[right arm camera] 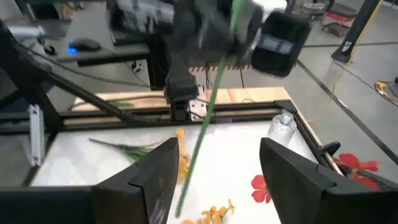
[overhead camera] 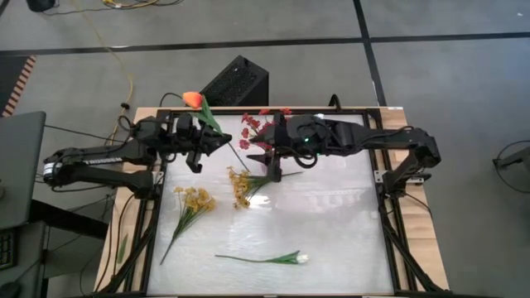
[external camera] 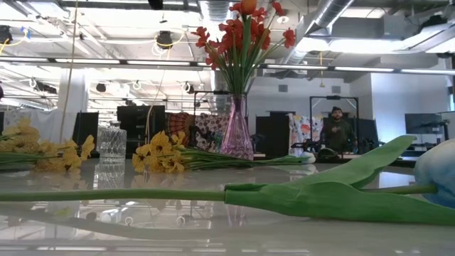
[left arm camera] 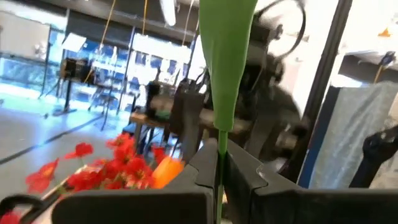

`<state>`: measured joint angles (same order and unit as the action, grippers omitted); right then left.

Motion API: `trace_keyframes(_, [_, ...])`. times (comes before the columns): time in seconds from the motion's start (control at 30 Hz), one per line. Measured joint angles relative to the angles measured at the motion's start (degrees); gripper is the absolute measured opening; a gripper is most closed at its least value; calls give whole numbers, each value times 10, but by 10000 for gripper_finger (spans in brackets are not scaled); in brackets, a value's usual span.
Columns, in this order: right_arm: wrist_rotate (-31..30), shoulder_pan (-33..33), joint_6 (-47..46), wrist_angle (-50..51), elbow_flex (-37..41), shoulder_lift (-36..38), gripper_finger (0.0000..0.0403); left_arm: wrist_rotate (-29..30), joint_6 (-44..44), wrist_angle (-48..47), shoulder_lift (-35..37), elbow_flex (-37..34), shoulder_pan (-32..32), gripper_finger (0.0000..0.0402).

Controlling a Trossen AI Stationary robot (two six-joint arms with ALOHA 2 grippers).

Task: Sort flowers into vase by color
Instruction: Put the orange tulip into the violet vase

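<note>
Looking down from the high view, we see the left gripper [overhead camera: 207, 142] clamped tight on the stem of the orange flower [overhead camera: 192, 99] at the table's far edge; the right gripper [overhead camera: 272, 170] sits just beside it, jaws apart, holding nothing. Two yellow sprays [overhead camera: 244, 184] and a white flower [overhead camera: 291, 258] lie on the table [overhead camera: 331, 223]. Low view: red flowers [external camera: 242, 32] stand in a pink vase [external camera: 237, 131], yellow sprays flat, white flower's stem nearest. Left wrist: fingers [left arm camera: 193, 180] pinch the green stem [left arm camera: 222, 155]. Right wrist: fingers [right arm camera: 155, 171] spread wide, the stem between, untouched.
</note>
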<state>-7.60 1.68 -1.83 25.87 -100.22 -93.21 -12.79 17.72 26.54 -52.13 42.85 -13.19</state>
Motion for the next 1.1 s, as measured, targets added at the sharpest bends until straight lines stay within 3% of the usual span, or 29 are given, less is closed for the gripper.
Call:
trace_keyframes(0.13, [20, 22, -31, 39, 0, 36, 249, -4, 0, -37, 6, 0, 0, 0])
trace_keyframes(0.3, [141, 52, -87, 110, 0, 75, 249, -7, 6, -54, -25, 0, 13, 0])
trace_keyframes(0.4, [164, 78, -122, 175, 0, 89, 249, 11, -18, -49, -52, 0, 21, 0])
trace_keyframes(0.5, [126, 109, -148, 270, 0, 89, 249, 44, -75, -46, -76, 0, 27, 0])
trace_keyframes(0.63, [0, 141, -179, 340, 51, 82, 249, 93, -140, -17, -110, 0, 32, 0])
trace_keyframes(0.73, [-29, 137, -189, 299, 136, 89, 249, 129, -186, 13, -130, 0, 32, 0])
trace_keyframes(0.93, [-29, 77, -188, 33, 338, 120, 249, 162, -199, 14, -158, 0, 28, 0])
trace_keyframes(1.1, [-31, 27, -172, -131, 425, 99, 249, 208, -212, 41, -177, 0, 29, 0])
